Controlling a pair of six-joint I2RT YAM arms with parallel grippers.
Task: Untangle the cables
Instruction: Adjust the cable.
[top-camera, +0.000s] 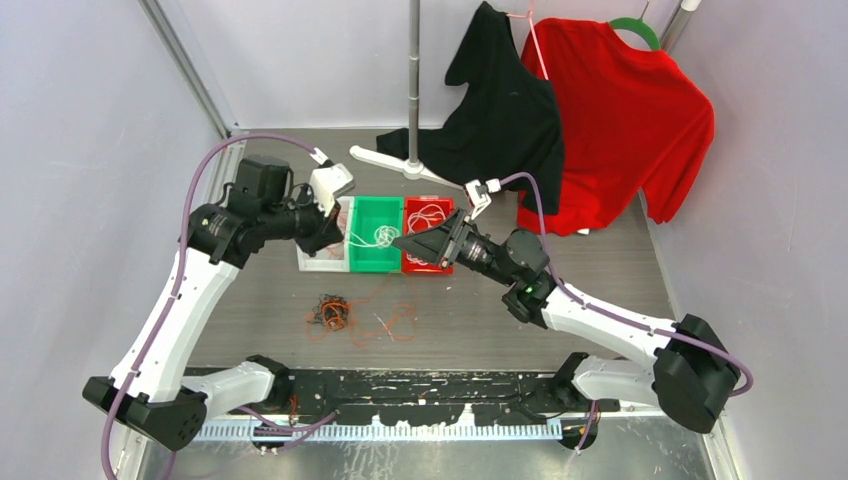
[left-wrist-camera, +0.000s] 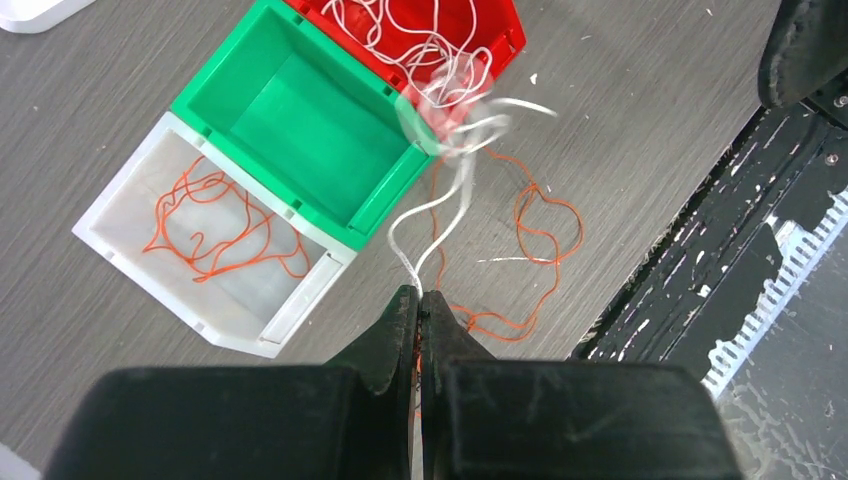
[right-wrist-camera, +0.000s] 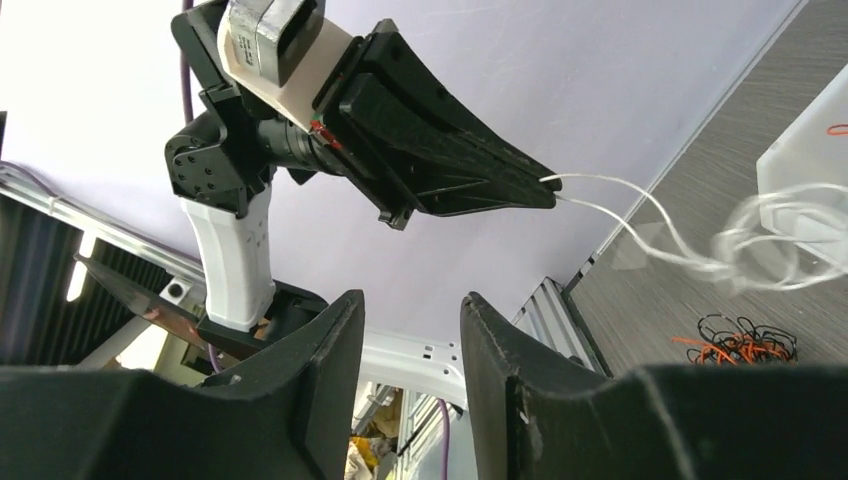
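Left wrist view tells me most: my left gripper is pinched tight on a white cable, which runs up from my fingertips to a blurred, bunched coil hanging above the corner where the green bin meets the red bin. I judge I hold it high so the strand hangs free of everything else and can be lowered into a bin. More white wire already lies in the red bin, so that looks the likely home. An orange cable lies coiled in the white bin, which suggests the cables are being sorted by colour, and the green bin's floor shows bare. A second orange strand trails loose on the table beyond my fingertips. My right gripper faces the left one with its jaws partly apart and nothing between them, placed, I reckon, to catch the hanging strand or steady it. The black and orange tangle sits on the table nearer my bases, apart from the bins and not yet dealt with. The table is grey with a wood grain, edged on my side by a black strip and a white toothed rail. Pale lilac walls close it in. At the back stands a metal pole on a white foot, with a black shirt and a red shirt hanging beside it.
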